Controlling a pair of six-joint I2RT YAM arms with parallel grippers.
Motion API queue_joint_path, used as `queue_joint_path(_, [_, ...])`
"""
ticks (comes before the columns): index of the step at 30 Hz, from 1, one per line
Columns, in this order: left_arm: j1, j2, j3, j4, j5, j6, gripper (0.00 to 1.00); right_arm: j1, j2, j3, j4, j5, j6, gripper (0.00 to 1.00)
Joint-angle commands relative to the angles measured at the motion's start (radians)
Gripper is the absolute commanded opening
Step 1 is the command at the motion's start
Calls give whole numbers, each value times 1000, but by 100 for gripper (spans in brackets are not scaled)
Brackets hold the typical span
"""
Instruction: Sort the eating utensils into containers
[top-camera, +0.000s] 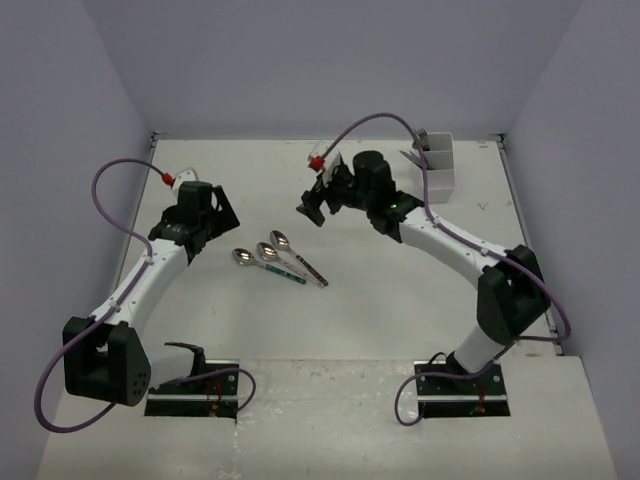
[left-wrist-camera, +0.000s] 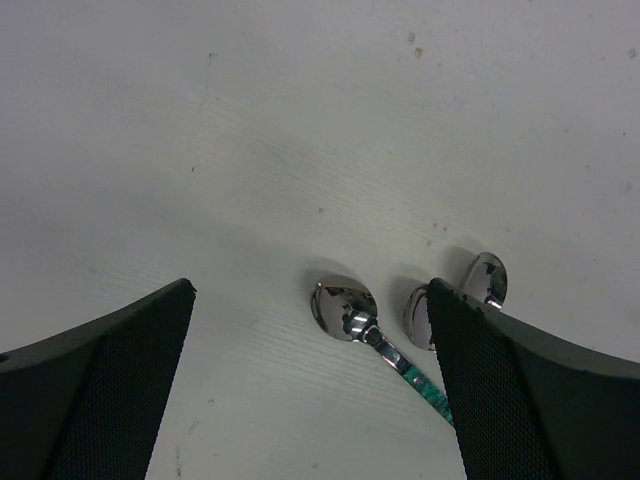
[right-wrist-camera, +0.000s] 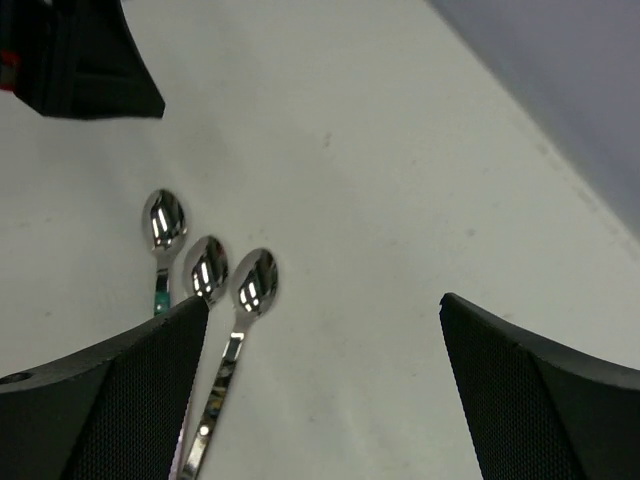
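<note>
Three spoons (top-camera: 267, 250) lie side by side mid-way across the white counter (top-camera: 400, 300). The left arm's jaws hang spread and empty near them. The right arm's jaws are also spread and empty. A white holder (top-camera: 438, 165) stands at the far right corner.

Nothing legible anywhere: no lettering, brand, number or sign on the spoons (top-camera: 275, 258) or the white holder (top-camera: 437, 165). One spoon handle (right-wrist-camera: 215, 392) has a dark pattern — too small and blurred to tell whether it holds any writing.
</note>
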Motion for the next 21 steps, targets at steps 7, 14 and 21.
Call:
queue_joint_path(7, [-5,-43,-36,-7,-24,-19,100,205,366,259,-324,486,221,99])
queue_joint_path(14, [-5,-69,-46,-4,-24,-13,100,226,535,393,-546,674,306,99])
queue_joint_path(21, [-5,-44,-33,8,-16,0,100,248,511,307,-523,602,315,99])
